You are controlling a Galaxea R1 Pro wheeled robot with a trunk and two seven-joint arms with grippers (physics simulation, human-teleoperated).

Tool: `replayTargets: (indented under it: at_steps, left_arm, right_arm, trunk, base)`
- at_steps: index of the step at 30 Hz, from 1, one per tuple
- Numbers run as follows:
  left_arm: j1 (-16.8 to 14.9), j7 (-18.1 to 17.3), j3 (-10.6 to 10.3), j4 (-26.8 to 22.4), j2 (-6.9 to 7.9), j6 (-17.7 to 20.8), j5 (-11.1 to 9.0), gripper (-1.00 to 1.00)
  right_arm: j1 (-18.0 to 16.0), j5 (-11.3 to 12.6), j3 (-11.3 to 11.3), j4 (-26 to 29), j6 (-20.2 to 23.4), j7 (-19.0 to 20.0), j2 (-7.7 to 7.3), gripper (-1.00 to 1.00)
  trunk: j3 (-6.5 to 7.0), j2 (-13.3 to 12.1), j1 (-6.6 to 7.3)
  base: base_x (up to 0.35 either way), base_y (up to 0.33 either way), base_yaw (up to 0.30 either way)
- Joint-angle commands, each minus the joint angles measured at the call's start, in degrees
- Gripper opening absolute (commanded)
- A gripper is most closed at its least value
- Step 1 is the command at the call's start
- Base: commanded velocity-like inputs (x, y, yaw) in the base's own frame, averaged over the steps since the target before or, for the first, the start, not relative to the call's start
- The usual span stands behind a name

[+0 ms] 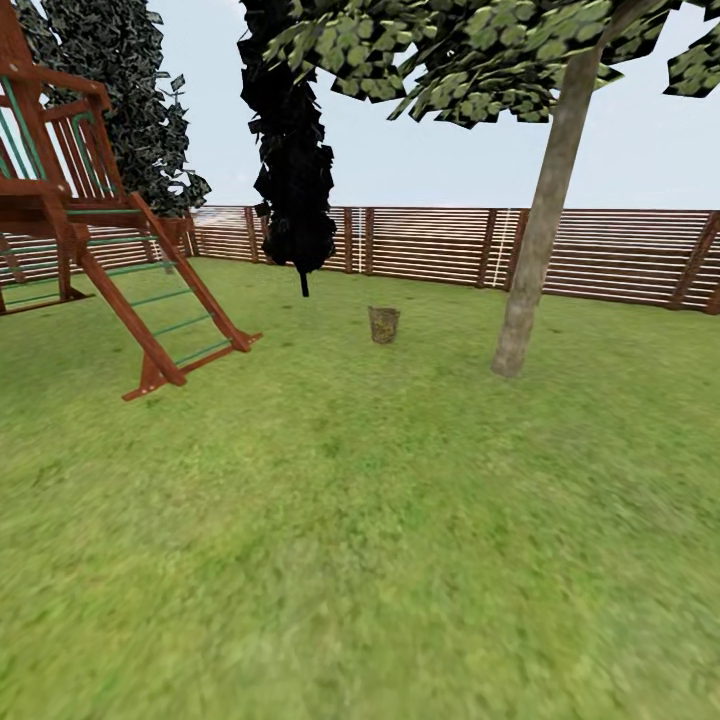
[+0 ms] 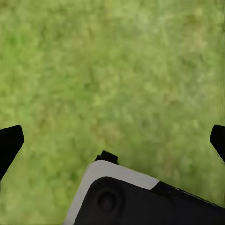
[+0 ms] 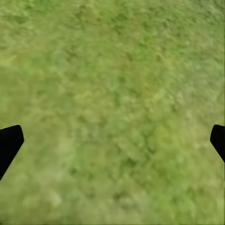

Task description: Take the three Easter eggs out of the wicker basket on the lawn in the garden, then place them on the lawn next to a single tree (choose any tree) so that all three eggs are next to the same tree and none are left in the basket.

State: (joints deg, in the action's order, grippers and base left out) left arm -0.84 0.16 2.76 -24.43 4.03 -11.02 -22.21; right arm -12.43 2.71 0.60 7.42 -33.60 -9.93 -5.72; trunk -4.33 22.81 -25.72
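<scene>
Grass of the lawn spread wide up to the slatted fence. Next came the play tower, the dark cypress and the pale-trunked tree. Smallest, the wicker basket stood well ahead, near that trunk; its eggs were too small to make out. Both wrist views looked down on grass, the left gripper and right gripper spread wide, empty. Driving straight and stopping just short would probably suit.
</scene>
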Motion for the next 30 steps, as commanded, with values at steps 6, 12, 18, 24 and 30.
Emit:
replayTargets:
  at_steps: [6,12,18,24,30]
  left_arm:
    - [-0.04,0.02,-0.12,0.0,0.01,-0.15,-0.47,1.0]
    - [-0.04,0.02,-0.12,0.01,0.01,-0.15,-0.47,1.0]
    - [-0.04,0.02,-0.12,0.03,0.01,-0.15,-0.47,1.0]
    - [-0.04,0.02,-0.12,0.03,0.01,-0.12,-0.47,1.0]
    - [-0.04,0.02,-0.12,0.05,0.01,-0.06,-0.47,1.0]
  right_arm:
    - [-0.05,0.27,0.02,-0.04,-0.24,0.08,0.0,1.0]
    - [-0.05,0.27,0.02,-0.04,-0.24,0.08,0.0,1.0]
    - [-0.05,0.47,0.09,0.03,-0.24,0.03,0.0,1.0]
    - [-0.05,0.52,0.15,0.09,-0.24,-0.13,-0.07,1.0]
    - [-0.05,0.3,0.07,0.05,-0.24,-0.18,0.0,1.0]
  trunk:
    - [-0.12,0.11,-0.06]
    - [-0.12,0.11,-0.06]
    - [-0.12,0.11,-0.06]
    - [-0.12,0.11,-0.06]
    - [-0.12,0.11,-0.06]
  base:
    - [0.322,0.185,0.0]
    - [0.32,0.192,0.0]
    - [0.32,0.187,0.0]
    - [0.321,0.103,0.0]
    - [0.326,0.01,0.0]
